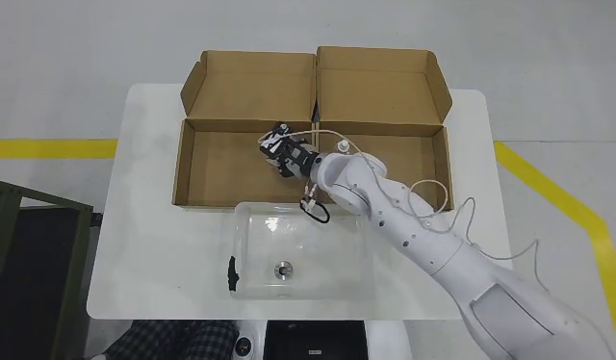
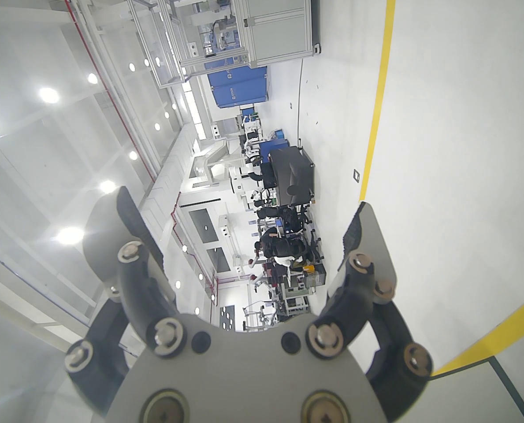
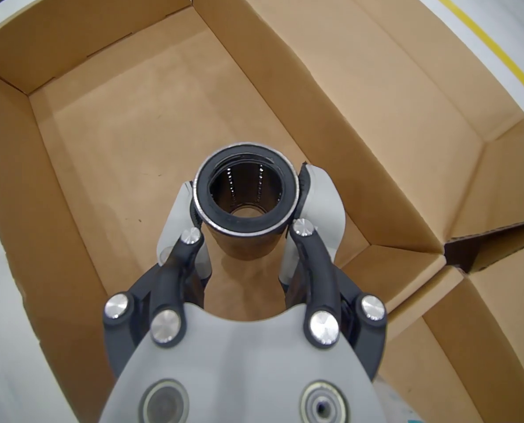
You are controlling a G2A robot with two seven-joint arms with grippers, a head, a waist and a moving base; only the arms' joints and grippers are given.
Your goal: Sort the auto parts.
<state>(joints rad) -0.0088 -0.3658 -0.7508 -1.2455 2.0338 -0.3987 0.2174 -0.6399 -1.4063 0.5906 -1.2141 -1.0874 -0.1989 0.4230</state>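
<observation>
Presently: one linear bearing over its box, one white-topped item already in the right-hand box.
Right jaws clamp the linear bearing (image 3: 246, 204) above the bare floor of the left-hand cardboard box (image 3: 112, 125), unreleased; left jaws spread wide, empty, pointing out into the room. Judged still to sort: small round metal part (image 1: 282, 270) in clear bin (image 1: 252, 264) on counter (image 1: 144, 216), black part (image 1: 232, 273) at bin's rim.

bearing (image 3: 246, 239): shiny metal, black rim | box (image 3: 125, 134): matt cardboard | bin (image 1: 337, 244): clear plastic
</observation>
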